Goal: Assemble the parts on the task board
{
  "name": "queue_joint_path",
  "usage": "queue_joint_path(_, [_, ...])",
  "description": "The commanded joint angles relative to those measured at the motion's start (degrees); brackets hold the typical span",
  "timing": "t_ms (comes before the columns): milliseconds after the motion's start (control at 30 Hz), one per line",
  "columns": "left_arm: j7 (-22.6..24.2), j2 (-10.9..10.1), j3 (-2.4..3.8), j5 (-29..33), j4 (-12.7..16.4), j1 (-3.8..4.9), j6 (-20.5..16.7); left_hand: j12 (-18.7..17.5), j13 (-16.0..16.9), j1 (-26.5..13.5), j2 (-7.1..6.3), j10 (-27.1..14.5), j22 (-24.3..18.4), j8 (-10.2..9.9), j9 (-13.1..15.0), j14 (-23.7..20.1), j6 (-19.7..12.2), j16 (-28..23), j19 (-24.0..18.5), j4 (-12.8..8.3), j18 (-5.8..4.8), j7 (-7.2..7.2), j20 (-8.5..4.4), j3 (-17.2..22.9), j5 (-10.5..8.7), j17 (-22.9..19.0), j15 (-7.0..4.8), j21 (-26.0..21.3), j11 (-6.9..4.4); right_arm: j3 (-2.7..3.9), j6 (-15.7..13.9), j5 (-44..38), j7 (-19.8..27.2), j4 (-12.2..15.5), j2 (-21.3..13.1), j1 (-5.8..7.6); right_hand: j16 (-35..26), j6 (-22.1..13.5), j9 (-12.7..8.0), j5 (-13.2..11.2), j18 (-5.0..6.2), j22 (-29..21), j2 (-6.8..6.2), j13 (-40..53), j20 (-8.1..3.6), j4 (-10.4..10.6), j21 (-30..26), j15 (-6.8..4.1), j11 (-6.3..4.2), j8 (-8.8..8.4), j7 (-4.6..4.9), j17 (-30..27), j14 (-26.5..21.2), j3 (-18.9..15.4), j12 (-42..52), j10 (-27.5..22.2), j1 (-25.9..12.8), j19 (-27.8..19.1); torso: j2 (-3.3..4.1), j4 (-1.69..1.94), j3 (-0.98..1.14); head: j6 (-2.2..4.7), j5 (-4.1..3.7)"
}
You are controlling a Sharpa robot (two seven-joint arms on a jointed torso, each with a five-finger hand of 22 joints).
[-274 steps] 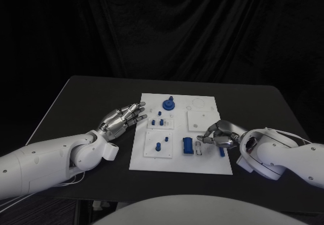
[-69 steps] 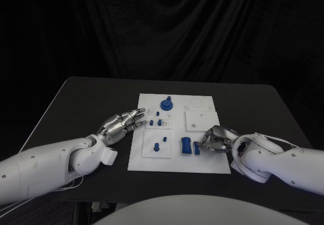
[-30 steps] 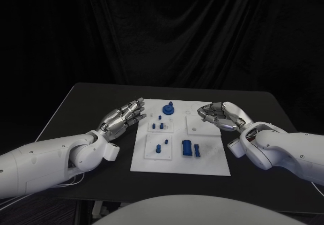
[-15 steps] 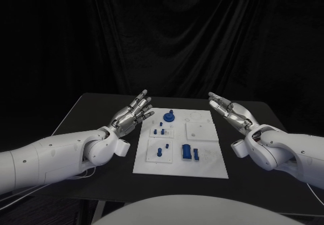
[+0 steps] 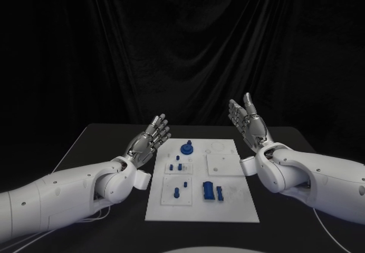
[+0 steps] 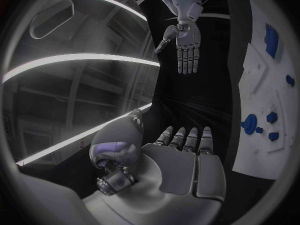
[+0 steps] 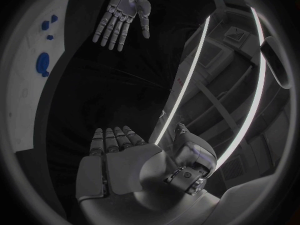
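The task board [image 5: 204,211] lies flat in the middle of the black table [image 5: 91,142], between my two arms. On it the blue parts [image 5: 208,190] stand or lie in their own panels: a round knobbed piece [image 5: 187,148] at the far end, small pegs [image 5: 177,167] near the middle, and a taller block [image 5: 208,188] with a slimmer piece beside it toward me. I judge these are seated where they belong, since none lies loose off the plate.

My left hand [image 5: 149,139] is raised above the table beside the board's left edge, fingers straight and apart, holding nothing. My right hand [image 5: 248,122] is lifted higher on the other side, fingers likewise spread and bare. I hold both clear of the board, palms facing each other, so nothing gets knocked; to me this reads as the work being about done
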Motion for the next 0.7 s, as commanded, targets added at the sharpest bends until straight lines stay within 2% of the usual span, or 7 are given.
queue_joint_path(33, [-1.93,0.49,1.06,0.84,1.13,0.34,-12.06,-0.82,-0.13,-11.18,-2.69,-0.02,-0.29,-0.22,-0.06,-0.02,-0.01,-0.42,-0.22,-2.67,-4.21,2.08,-2.02,3.86,-3.13,-0.07,-2.22,-0.32,0.37,1.48,-9.26,9.63,1.04,-0.15,1.16,-0.69,-0.21,-0.21,-0.05,-0.20,-0.40,-1.45,-0.08,-0.05,-0.29,-0.21,-0.20,-0.29,-0.19,-0.20,-0.02,-0.05,0.00,0.04,-0.20,-0.01,-0.51,-0.02,1.48,-0.59,0.69,3.47,-0.70])
queue_joint_path(100, [-2.60,0.80,1.98,1.00,1.76,0.50,-15.70,-0.82,-0.13,-13.07,-3.14,-0.02,-0.29,-0.22,-0.06,-0.02,-0.01,-0.42,-0.22,-3.13,-4.21,2.36,-2.28,3.86,-3.67,-0.07,-2.22,-0.32,0.37,2.59,-10.85,11.43,1.19,-0.21,1.92,-0.96,-0.21,-0.21,-0.05,-0.20,-0.40,-1.45,-0.08,-0.05,-0.29,-0.21,-0.20,-0.29,-0.19,-0.20,-0.02,-0.05,0.00,0.04,-0.20,-0.01,-0.51,-0.02,1.90,-0.75,0.89,4.90,-0.96])
queue_joint_path(133, [-3.10,1.02,2.66,1.12,2.22,0.61,-18.36,-0.82,-0.13,-14.26,-3.44,-0.02,-0.29,-0.22,-0.06,-0.02,-0.01,-0.42,-0.22,-3.44,-4.21,2.62,-6.35,3.86,-4.00,-0.07,-2.22,-0.32,0.37,3.22,-11.76,12.45,1.27,-0.25,2.35,-1.11,-0.21,-0.21,-0.05,-0.20,-0.40,-1.45,-0.08,-0.05,-0.29,-0.21,-0.20,-0.29,-0.19,-0.20,-0.02,-0.05,0.00,0.04,-0.20,-0.01,-0.51,-0.02,2.17,-0.86,1.02,5.80,-1.13])
queue_joint_path(167, [-3.43,1.17,3.11,1.20,2.54,0.69,-20.16,-0.82,-0.13,-15.07,-3.62,-0.02,-0.29,-0.22,-0.06,-0.02,-0.01,-0.42,-0.22,-3.63,-4.21,6.72,-6.35,3.86,-4.20,-0.07,-2.22,-0.32,0.37,3.56,-12.25,13.00,1.31,-0.27,2.58,-1.19,-0.21,-0.21,-0.05,-0.20,-0.40,-1.45,-0.08,-0.05,-0.29,-0.21,-0.20,-0.29,-0.19,-0.20,-0.02,-0.05,0.00,0.04,-0.20,-0.01,-0.51,-0.02,2.33,-0.92,1.10,6.34,-1.22])
queue_joint_path(333, [-5.07,1.91,5.34,1.60,4.06,1.06,-28.96,-0.82,-0.13,-18.57,-4.45,-0.02,-0.29,-0.22,-0.06,-0.02,-0.01,-0.42,-0.22,-4.40,-4.21,6.72,-6.35,3.86,-5.20,-0.07,-2.22,-0.32,0.37,4.24,-13.22,14.10,1.40,-0.31,3.03,-1.35,-0.21,-0.21,-0.05,-0.20,-0.40,-1.45,-0.08,-0.05,-0.29,-0.21,-0.20,-0.29,-0.19,-0.20,-0.02,-0.05,0.00,0.04,-0.20,-0.01,-0.51,-0.02,2.90,-1.15,1.37,8.23,-1.57])
queue_joint_path(367, [-5.34,2.03,5.71,1.66,4.31,1.12,-30.39,-0.82,-0.13,-19.25,-8.47,-0.02,-0.29,-0.22,-0.06,-0.02,-0.01,-0.42,-0.22,-8.43,-4.21,6.72,-6.35,3.86,-5.39,-0.07,-2.22,-0.32,0.37,4.24,-13.22,14.10,1.40,-0.31,3.03,-1.35,-0.21,-0.21,-0.05,-0.20,-0.40,-1.45,-0.08,-0.05,-0.29,-0.21,-0.20,-0.29,-0.19,-0.20,-0.02,-0.05,0.00,0.04,-0.20,-0.01,-0.51,-0.02,2.95,-1.17,1.39,8.42,-1.60])
queue_joint_path(700, [-6.89,2.72,7.82,2.04,5.76,1.48,-38.71,-0.82,-0.13,-24.71,-8.47,-0.02,-0.29,-0.22,-0.06,-0.02,-0.01,-0.42,-0.22,-8.43,-4.21,6.72,-6.35,3.86,-9.84,-0.07,-2.22,-0.32,0.37,4.24,-13.22,14.10,1.40,-0.31,3.03,-1.35,-0.21,-0.21,-0.05,-0.20,-0.40,-1.45,-0.08,-0.05,-0.29,-0.21,-0.20,-0.29,-0.19,-0.20,-0.02,-0.05,0.00,0.04,-0.20,-0.01,-0.51,-0.02,3.03,-1.20,1.43,8.67,-1.65])
